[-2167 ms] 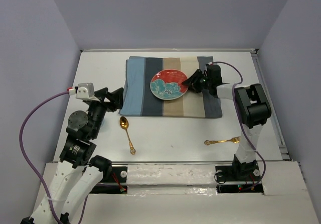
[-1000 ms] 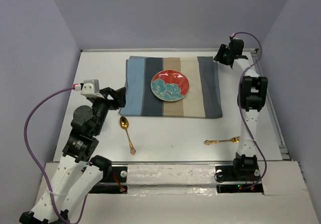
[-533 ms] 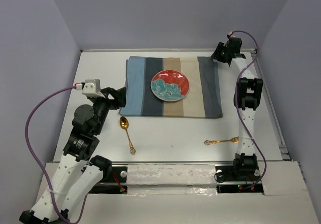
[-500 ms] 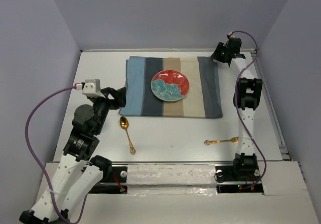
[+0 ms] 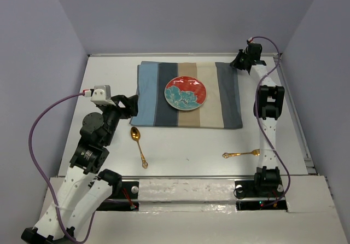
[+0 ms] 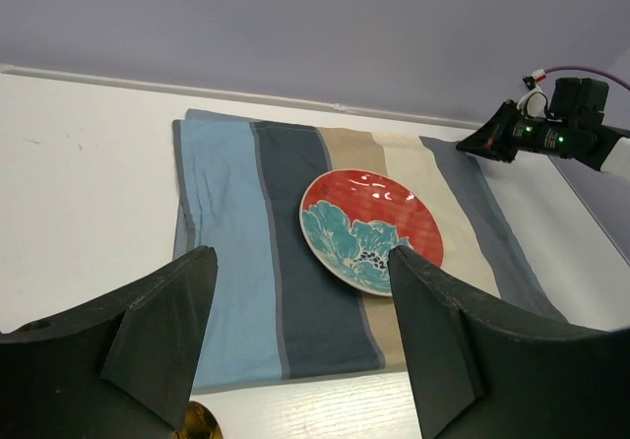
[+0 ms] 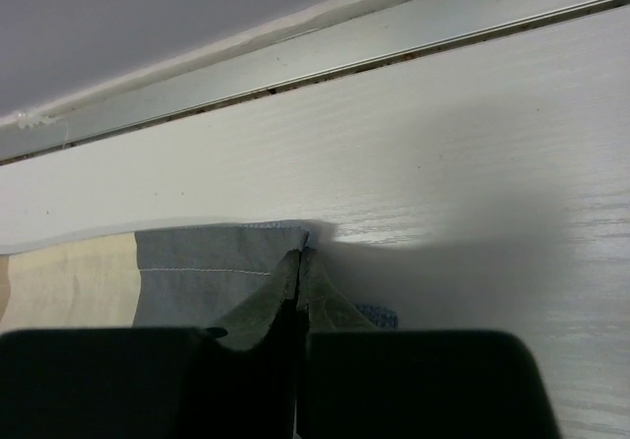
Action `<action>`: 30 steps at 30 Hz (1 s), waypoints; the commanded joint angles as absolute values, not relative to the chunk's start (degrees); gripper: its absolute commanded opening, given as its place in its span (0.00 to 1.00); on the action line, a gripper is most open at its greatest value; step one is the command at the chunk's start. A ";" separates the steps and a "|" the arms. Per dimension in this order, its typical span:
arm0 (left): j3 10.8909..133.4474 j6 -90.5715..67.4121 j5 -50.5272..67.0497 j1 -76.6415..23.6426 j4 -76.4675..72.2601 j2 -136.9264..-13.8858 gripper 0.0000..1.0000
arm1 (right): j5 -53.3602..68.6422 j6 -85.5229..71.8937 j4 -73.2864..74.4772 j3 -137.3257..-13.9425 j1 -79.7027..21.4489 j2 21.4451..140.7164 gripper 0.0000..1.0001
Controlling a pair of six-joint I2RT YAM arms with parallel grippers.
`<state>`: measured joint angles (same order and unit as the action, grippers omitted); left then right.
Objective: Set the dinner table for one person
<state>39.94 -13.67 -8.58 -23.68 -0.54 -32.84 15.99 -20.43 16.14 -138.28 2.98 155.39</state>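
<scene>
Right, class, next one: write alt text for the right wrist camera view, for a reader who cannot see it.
The right gripper is shut on a corner of the striped cloth mat, pinching its grey-blue edge. The mat lies on the white table, with a metal rail and a lilac wall beyond.

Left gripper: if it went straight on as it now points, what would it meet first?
Probably a wall beyond the table; the blue, grey and tan striped cloth mat and the red and teal round plate lie lower down. Depth is unclear.
</scene>
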 commanded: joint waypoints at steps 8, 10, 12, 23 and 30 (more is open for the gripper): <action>40.08 -12.48 -8.70 -23.91 -2.90 -32.26 0.81 | 15.82 -16.35 14.33 -137.72 2.90 148.80 0.00; 40.08 -12.48 -8.70 -23.91 -2.90 -32.26 0.81 | 15.65 -15.82 14.41 -137.90 2.90 149.06 0.00; 40.08 -12.48 -8.70 -23.91 -2.90 -32.17 0.81 | 15.47 -15.03 14.68 -137.99 2.90 149.41 0.00; 40.08 -12.48 -8.44 -23.91 -2.99 -32.78 0.81 | 10.21 -8.89 14.59 -136.41 2.90 146.43 0.00; 40.08 -12.57 -8.26 -23.82 -2.99 -32.70 0.81 | 7.65 -7.03 12.83 -133.24 2.29 143.26 0.00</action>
<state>39.94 -13.54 -8.45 -23.68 -0.56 -32.84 10.68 -9.67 16.16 -134.06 2.55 148.57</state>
